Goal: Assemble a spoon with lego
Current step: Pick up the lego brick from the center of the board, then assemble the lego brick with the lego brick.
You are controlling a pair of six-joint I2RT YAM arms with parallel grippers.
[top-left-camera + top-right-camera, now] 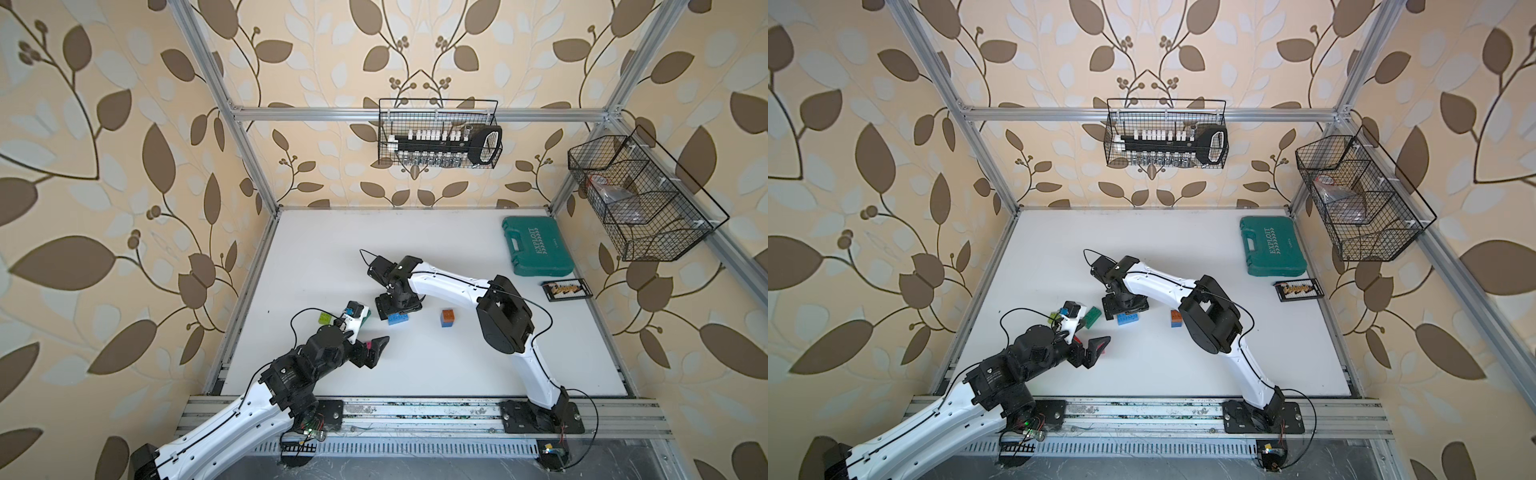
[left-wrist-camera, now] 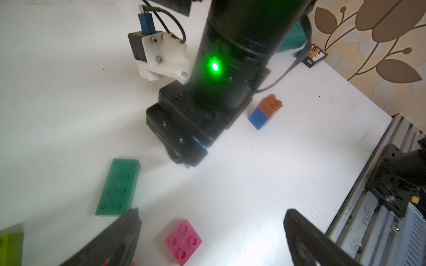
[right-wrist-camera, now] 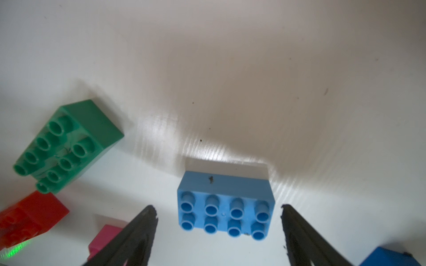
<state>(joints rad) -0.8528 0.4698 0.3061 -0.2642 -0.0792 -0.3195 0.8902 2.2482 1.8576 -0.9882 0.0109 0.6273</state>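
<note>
While the teal case (image 1: 536, 245) reads "EXPLOIT" on your white surface (image 1: 415, 365) amid leaf wallpaper (image 1: 104, 166), your right gripper (image 3: 218, 209) stands spread astride the light-blue brick (image 3: 224, 186), untouching; the pink brick (image 2: 183, 239) lies on the table below your wide-spread left gripper (image 2: 212, 211).

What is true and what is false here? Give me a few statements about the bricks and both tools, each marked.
1. The right tool is open, its jaws either side of the light-blue brick. True.
2. The left tool grips the pink brick. False: it is open, and the pink brick lies free on the table.
3. The orange brick sits on a blue brick. True.
4. The green brick is stacked on another brick. False: it lies flat on the table, studs up.
</note>
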